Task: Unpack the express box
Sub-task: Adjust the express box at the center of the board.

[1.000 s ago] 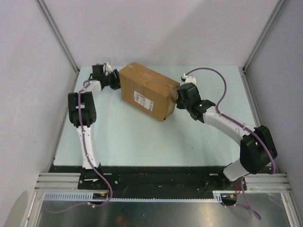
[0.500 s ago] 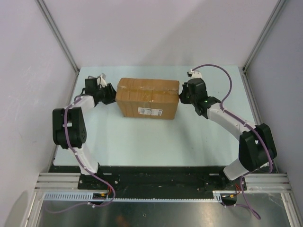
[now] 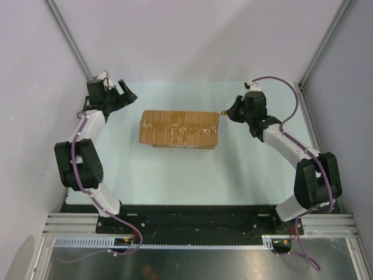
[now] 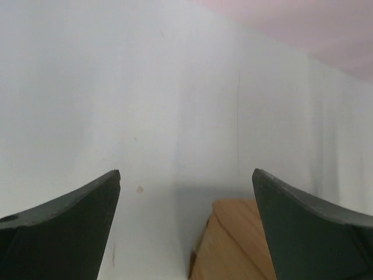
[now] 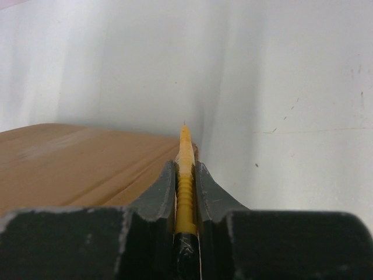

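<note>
One express box (image 3: 179, 128) lies flat on the pale table (image 3: 175, 181), just above the middle of the overhead frame. Its long side runs left to right, and glossy brown tape crosses its top face.

My right pincer (image 3: 228, 112) is just off the box's upper right corner, pointing left at it. Its fingers are clamped tight on a slim yellow utility knife (image 5: 185, 153), which stands edge-on between them in the right wrist view. The ridged yellow body pokes forward past the fingertips. The knife tip sits right at the box's corner edge, and I cannot tell whether it touches the cardboard. Behind the pincer, my right forearm slopes down toward the lower right of the overhead frame. It folds at a dark elbow joint, then drops to its base at the bottom right. A purple cable loops over the wrist.

My left pincer (image 3: 128, 91) hangs in the upper left of the overhead frame, well apart from the box's left end. Its fingers are spread wide with nothing between them. In the left wrist view they frame bare table, with one box corner at the bottom edge. My left arm climbs from its base at the bottom left and bends at a dark elbow by the left edge. From there it reaches up to the wrist near the back corner.

White walls enclose the table on three sides.
</note>
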Robot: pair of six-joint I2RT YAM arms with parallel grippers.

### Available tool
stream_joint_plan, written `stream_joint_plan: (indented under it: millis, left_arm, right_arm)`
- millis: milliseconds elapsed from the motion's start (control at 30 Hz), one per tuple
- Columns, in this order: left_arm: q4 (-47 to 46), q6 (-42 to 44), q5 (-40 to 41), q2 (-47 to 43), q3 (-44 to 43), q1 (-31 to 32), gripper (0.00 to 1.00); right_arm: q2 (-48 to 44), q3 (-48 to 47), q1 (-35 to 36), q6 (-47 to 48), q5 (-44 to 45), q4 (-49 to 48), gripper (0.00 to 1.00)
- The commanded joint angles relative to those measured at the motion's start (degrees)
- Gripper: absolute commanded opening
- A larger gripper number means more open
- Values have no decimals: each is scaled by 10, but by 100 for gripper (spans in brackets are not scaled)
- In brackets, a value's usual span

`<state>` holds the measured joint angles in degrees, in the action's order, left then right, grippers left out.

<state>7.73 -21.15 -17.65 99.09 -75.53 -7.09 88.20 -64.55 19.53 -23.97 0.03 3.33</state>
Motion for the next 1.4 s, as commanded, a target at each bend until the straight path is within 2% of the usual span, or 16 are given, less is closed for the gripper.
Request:
stream_joint_plan:
  millis: [0, 100, 233, 267, 333, 400, 500, 567, 633, 667, 700, 767, 833, 967, 1100, 1367]
  left_arm:
    - [-6, -20, -9, -57, -41, -13, 100]
    - [-10, -27, -41, -93, -52, -6, 96]
    - [-10, -26, -103, -178, -52, 9, 79]
    - [-11, -21, -112, -194, -44, 31, 72]
    - [-10, 1, -126, -230, -34, 65, 68]
    - [-12, 16, -134, -269, -16, 144, 66]
    - [-15, 40, -95, -282, 0, 263, 63]
    - [-20, 57, -64, -268, 9, 341, 59]
    - [-27, 63, -22, -231, 13, 380, 56]
    - [-26, 70, -19, -217, 6, 412, 49]
    - [-26, 77, 16, -187, 6, 424, 46]
    - [-28, 86, 38, -162, 0, 443, 39]
    - [-29, 98, 75, -130, -5, 450, 32]
    - [-32, 115, 82, -75, -35, 458, 24]
    - [-32, 134, 107, -53, -50, 477, 23]
    - [-28, 171, 176, -42, -28, 494, 21]
  right_arm:
    - [-19, -4, 1, -19, -20, -27, 0]
    - [-19, -4, 2, -29, -30, -11, 0]
    - [-17, -3, 8, -30, -16, 13, 0]
    - [-18, -3, 10, -30, -10, 17, 0]
    - [-22, -3, 9, -36, 15, 23, 0]
    - [-29, -3, 8, -35, 27, 25, 0]
    - [-51, -3, 8, -49, 60, 37, 0]
    - [-78, 4, 8, -64, 78, 40, 0]
    - [-103, 20, 3, -78, 70, 24, 0]
    - [-116, 31, 2, -90, 65, 19, 0]
    - [-145, 50, -5, -107, 55, 11, 0]
    - [-180, 82, -8, -125, 18, -7, 0]
    - [-242, 150, -8, -152, -19, -72, 0]
    - [-321, 243, -6, -194, -28, -143, 0]
    - [-360, 307, 7, -231, -51, -258, 0]
    - [-356, 343, 17, -252, -39, -329, 0]
